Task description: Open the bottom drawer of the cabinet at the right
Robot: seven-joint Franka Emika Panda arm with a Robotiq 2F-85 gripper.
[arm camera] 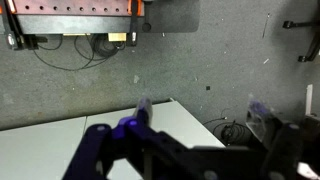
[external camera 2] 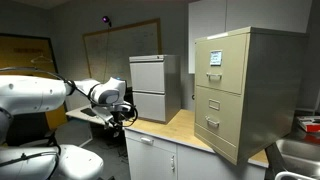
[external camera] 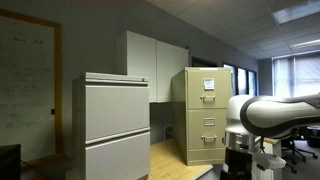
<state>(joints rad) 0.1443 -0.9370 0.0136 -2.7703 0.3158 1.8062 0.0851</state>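
Cabinet [external camera 2: 250,85], tall, narrow and beige, stands at one end of the wooden counter [external camera 2: 175,128], its stacked drawer fronts facing the room. The bottom drawer [external camera 2: 228,138] sits flush with the frame, so it looks shut. Its small metal handle [external camera 2: 212,123] lies below a label holder, near the middle of the front. A wider grey cabinet [external camera 2: 152,85] stands further along the same counter, well apart. Beyond that, off the counter's other end, hangs the gripper [external camera 2: 121,112], far from the drawer. In the wrist view its jaws are spread wide with nothing between them, facing the floor.

The step in hand appears to be the approach. To do it well, the arm [external camera 2: 40,95] should pass in front of the grey cabinet rather than over it. It should then turn so the fingers face the drawer front and drop to the lower handle, not the upper one. Once closed squarely on the handle, it should pull straight out along the slide; a skewed pull could jam the drawer or drag the cabinet.
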